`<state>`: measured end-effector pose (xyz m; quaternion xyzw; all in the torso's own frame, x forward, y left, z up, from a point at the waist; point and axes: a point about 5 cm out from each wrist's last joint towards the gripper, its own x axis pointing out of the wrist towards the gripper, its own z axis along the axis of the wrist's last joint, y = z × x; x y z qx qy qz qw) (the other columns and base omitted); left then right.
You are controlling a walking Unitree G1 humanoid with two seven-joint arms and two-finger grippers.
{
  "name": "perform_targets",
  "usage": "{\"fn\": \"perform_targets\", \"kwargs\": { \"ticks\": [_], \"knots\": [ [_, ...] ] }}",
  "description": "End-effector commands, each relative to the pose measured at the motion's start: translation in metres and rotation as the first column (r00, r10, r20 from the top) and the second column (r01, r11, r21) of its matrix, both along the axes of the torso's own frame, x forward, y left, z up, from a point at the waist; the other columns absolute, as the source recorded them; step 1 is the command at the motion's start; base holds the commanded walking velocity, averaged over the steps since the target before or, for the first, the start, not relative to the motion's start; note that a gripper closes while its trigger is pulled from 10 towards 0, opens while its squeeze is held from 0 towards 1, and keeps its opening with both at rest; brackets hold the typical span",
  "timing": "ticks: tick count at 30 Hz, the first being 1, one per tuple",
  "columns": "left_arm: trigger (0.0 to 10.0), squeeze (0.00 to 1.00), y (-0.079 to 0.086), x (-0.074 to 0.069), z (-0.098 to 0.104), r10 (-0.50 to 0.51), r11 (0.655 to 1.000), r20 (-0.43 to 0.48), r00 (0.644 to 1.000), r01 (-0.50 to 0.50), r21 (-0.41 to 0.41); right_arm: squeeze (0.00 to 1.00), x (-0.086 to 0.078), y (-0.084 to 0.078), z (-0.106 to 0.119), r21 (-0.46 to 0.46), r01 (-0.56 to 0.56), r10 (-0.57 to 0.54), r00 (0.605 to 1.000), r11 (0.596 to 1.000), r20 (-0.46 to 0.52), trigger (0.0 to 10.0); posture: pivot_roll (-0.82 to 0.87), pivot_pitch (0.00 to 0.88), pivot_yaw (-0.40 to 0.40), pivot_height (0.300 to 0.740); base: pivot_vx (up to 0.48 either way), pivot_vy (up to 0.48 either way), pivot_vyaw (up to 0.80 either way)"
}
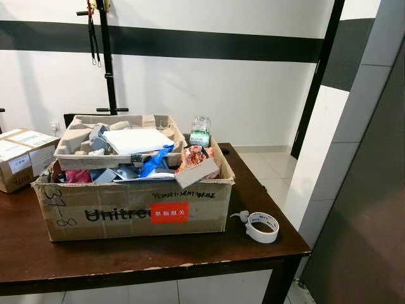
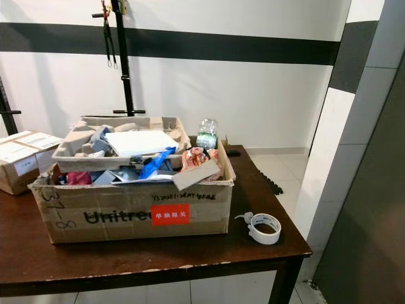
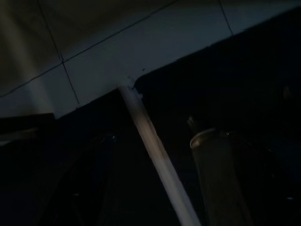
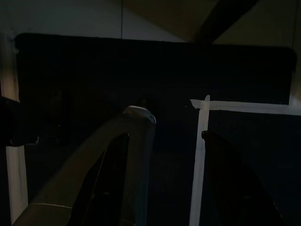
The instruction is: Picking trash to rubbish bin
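A large open cardboard box (image 1: 133,206) with a red label stands on the dark wooden table (image 1: 158,256) in front of me. It is heaped with trash: a red-orange wrapper (image 1: 193,155), a blue wrapper (image 1: 154,161), and a grey pulp tray (image 1: 76,145) bearing a white sheet (image 1: 137,140). A clear plastic bottle (image 1: 200,132) stands in the box's back right corner. A roll of white tape (image 1: 262,227) lies on the table to the box's right. In the dark right wrist view my right gripper (image 4: 174,160) hangs open with nothing in it. My left gripper (image 3: 155,183) hangs idle in shade.
A smaller taped cardboard box (image 1: 19,158) sits at the table's left end. A black metal stand (image 1: 107,63) rises against the white wall behind. A white and grey wall corner (image 1: 354,164) stands close on the right, with tiled floor (image 1: 272,168) between it and the table.
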<state>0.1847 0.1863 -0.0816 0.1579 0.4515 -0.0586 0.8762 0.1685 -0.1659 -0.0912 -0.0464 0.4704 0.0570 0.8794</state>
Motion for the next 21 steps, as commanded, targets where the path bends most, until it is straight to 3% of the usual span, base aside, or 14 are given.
{"fn": "perform_targets", "kwargs": {
  "ticks": [1,6,14,21],
  "knots": [
    [10.0,0.0,-0.003,-0.005,-0.003,-0.035,0.999,-0.011,0.999,0.035,0.003,0.0,-0.005,-0.002,-0.002,-0.002,-0.003,0.003,1.0,1.0,-0.018,10.0,-0.04,0.0,-0.035,0.74,0.0,0.0,0.0],
    [10.0,0.0,-0.004,-0.002,-0.002,-0.027,1.0,-0.004,1.0,0.027,0.0,0.0,-0.004,-0.002,-0.002,-0.006,0.008,-0.008,1.0,1.0,-0.013,10.0,-0.05,0.0,-0.034,0.74,0.0,0.0,0.0],
    [10.0,0.0,-0.008,0.005,0.001,0.079,0.992,0.012,0.997,-0.077,-0.1,0.0,-0.002,-0.004,-0.001,-0.002,0.032,-0.032,0.999,0.999,0.004,10.0,-0.05,0.0,-0.028,0.74,0.0,0.0,0.0],
    [10.0,0.0,-0.013,0.002,-0.001,0.071,0.991,-0.001,0.997,-0.071,-0.114,0.0,-0.003,-0.006,-0.001,-0.001,0.049,-0.049,0.999,0.999,-0.006,10.0,-0.05,0.0,-0.033,0.74,0.0,0.0,0.0]
  ]
}}
